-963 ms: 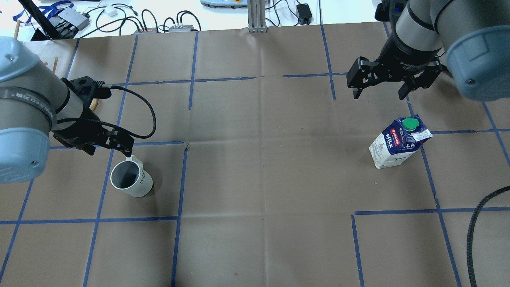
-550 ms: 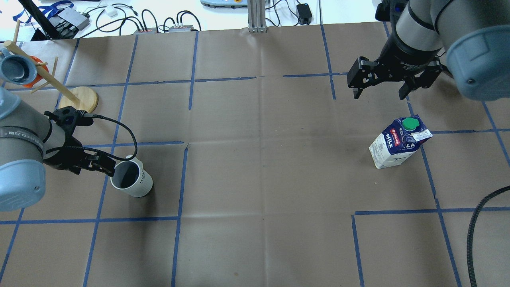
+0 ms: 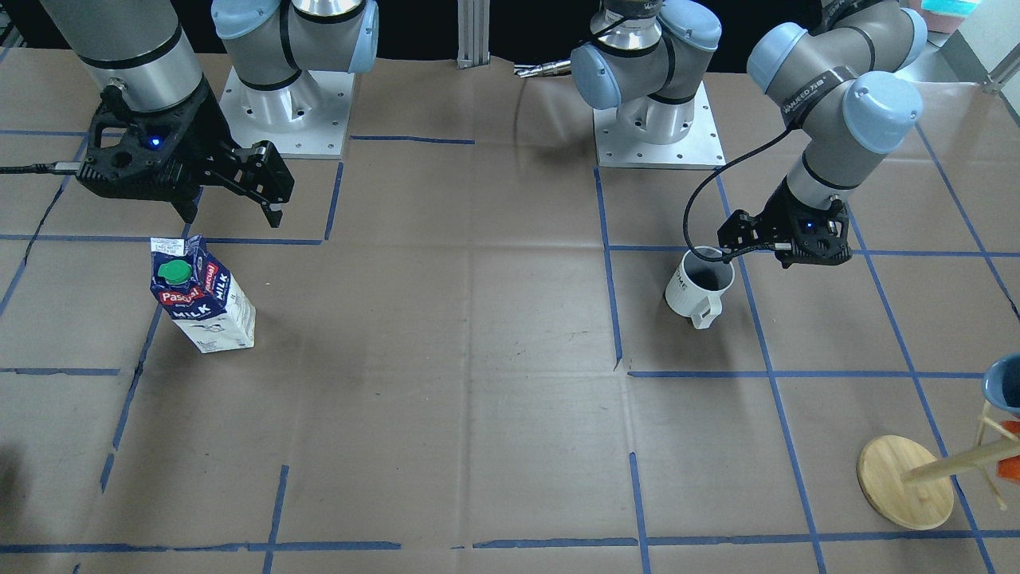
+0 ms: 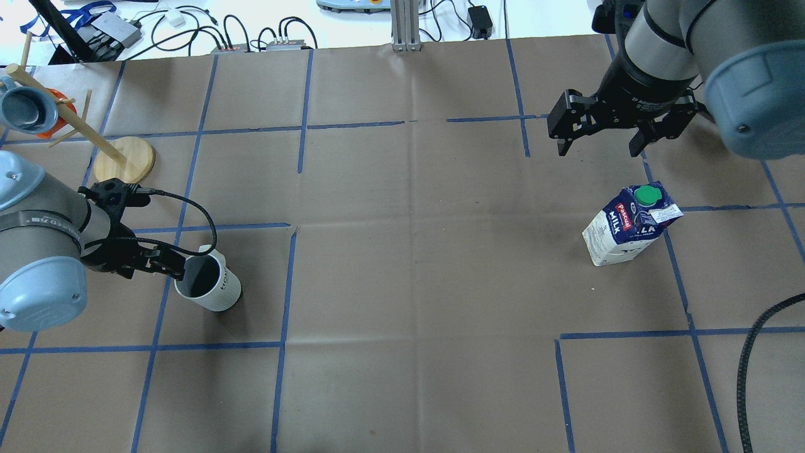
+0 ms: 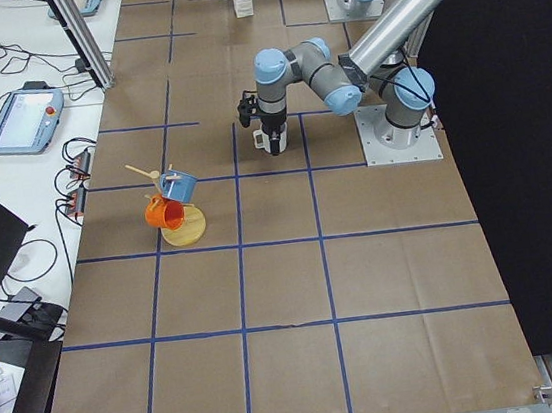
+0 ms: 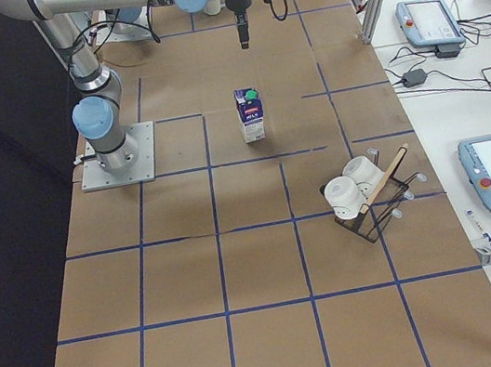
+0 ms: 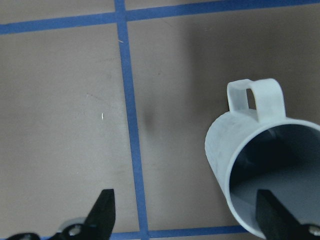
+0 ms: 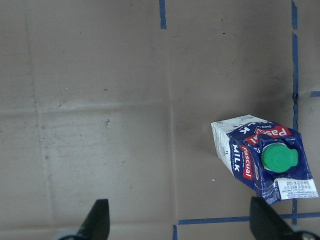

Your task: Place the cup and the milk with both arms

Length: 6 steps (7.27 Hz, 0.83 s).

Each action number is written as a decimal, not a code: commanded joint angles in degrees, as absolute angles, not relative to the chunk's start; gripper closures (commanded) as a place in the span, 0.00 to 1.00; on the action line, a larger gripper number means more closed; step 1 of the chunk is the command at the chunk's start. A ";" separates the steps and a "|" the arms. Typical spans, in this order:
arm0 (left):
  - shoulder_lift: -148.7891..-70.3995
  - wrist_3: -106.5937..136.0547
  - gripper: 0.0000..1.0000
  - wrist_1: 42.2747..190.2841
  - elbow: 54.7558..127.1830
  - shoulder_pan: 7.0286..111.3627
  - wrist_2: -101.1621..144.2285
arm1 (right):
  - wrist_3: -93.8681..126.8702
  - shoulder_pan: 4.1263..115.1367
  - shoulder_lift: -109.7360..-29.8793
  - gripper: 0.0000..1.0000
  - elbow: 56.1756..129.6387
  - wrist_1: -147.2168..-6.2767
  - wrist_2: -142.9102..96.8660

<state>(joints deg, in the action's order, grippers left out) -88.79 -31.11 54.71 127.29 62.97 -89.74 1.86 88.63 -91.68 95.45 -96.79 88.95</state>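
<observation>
Grasp step. Left gripper (image 7: 186, 219) spread astride cup (image 4: 210, 286) wall; right gripper (image 4: 598, 151) spread, clear of milk (image 4: 622, 229). Next: pinch wall, reach milk.

Overhead view, table (image 4: 415, 251): cup (image 4: 210, 286) stands at 9 o'clock and milk carton (image 4: 629, 226) at 3, well apart. Cup handle points to 12. Left gripper (image 4: 171, 267) is at the cup's 9 o'clock rim, one finger over the inside, the other outside. Right gripper (image 4: 597, 150) is at the carton's 12, clear of it. Mug tree (image 4: 124, 159) is at the cup's 11, apart.
</observation>
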 commanded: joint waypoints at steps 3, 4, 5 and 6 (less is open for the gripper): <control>-92.36 -29.80 0.11 54.32 127.71 63.02 -86.66 | 1.85 88.68 -91.58 0.00 95.45 -96.77 88.95; -92.37 -27.71 0.52 54.32 127.79 63.28 -87.53 | 1.85 88.59 -91.58 0.00 95.45 -96.77 88.95; -92.29 -24.21 0.87 55.01 127.97 63.54 -87.63 | 1.85 88.68 -91.50 0.00 95.45 -96.77 88.95; -92.02 -22.95 0.99 55.28 127.97 63.89 -87.63 | 1.85 88.59 -91.49 0.00 95.36 -96.85 88.95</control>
<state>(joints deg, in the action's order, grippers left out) -92.17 -25.26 54.87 127.91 63.52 -87.51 1.85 88.64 -91.53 95.43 -96.79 88.94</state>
